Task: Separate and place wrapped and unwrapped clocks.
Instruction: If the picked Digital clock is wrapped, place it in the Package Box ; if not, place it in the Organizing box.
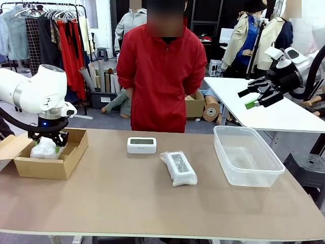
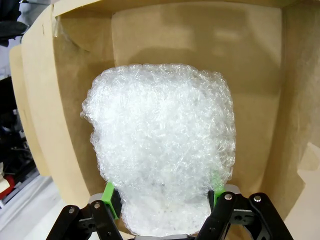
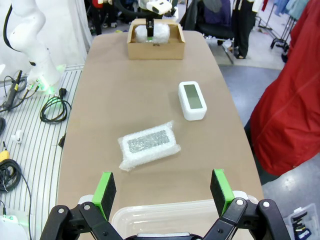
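Tan table — cardboard box, bare clock, wrapped clock, clear tub

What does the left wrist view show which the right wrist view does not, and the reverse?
Left wrist view gives the left claw close up, green pads shut on the held wrapped clock. Right wrist view gives the open right claw, the bare clock, the second wrapped clock, the plastic tub's rim. Both share the cardboard box with the held wrapped clock inside.

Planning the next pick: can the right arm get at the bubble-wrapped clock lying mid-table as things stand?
Probably yes. The right gripper is open and empty, raised by the clear tub; the wrapped clock lies alone on bare table beside that tub, with nothing over or against it.
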You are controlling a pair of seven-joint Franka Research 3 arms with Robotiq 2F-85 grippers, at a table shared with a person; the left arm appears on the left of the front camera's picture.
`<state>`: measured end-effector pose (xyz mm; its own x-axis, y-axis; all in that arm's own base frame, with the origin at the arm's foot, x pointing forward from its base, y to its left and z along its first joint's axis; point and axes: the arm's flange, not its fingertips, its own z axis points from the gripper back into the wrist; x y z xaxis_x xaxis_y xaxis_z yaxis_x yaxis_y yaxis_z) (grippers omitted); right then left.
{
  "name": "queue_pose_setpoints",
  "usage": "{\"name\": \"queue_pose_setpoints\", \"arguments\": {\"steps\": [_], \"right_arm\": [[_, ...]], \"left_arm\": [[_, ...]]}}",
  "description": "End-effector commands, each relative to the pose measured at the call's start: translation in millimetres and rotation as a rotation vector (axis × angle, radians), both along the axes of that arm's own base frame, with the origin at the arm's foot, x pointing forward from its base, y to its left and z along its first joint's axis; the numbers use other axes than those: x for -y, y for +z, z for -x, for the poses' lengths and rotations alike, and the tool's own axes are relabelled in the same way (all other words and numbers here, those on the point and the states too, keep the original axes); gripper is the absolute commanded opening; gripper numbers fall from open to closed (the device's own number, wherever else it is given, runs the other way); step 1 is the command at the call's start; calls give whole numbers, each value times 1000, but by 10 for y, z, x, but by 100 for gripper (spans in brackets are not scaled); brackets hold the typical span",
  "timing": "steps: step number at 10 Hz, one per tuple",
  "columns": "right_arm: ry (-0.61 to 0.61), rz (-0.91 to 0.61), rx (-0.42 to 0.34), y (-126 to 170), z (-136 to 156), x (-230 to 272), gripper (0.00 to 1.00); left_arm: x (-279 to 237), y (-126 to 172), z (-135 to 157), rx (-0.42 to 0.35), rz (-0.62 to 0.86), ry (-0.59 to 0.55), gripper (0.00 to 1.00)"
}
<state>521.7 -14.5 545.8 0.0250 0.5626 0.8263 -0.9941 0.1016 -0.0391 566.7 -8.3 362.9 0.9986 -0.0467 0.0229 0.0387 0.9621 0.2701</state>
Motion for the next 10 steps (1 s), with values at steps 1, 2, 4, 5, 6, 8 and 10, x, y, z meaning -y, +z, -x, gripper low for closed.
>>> {"name": "queue_pose_setpoints", "arguments": {"steps": [1,2,4,5,6,8,10], "right_arm": [[0,-1,4,15,6,-5,100],[0,-1,4,15,6,-5,100],[0,-1,4,15,6,-5,100],[0,-1,4,15,6,-5,100],[0,-1,4,15,6,-5,100],[0,-1,4,15,6,-5,100],[0,-1,4,15,6,-5,100]], "left_arm": [[-94,0,-93,18,-30,-29,0],[-110,-11,-102,13,-34,-33,0],[-120,-40,-132,7,-36,-46,0],[-126,-65,-145,4,-34,-47,0],[-140,-82,-160,0,-35,-52,0],[-153,-105,-179,-7,-41,-55,0],[-176,-134,-196,-8,-56,-43,0]]}}
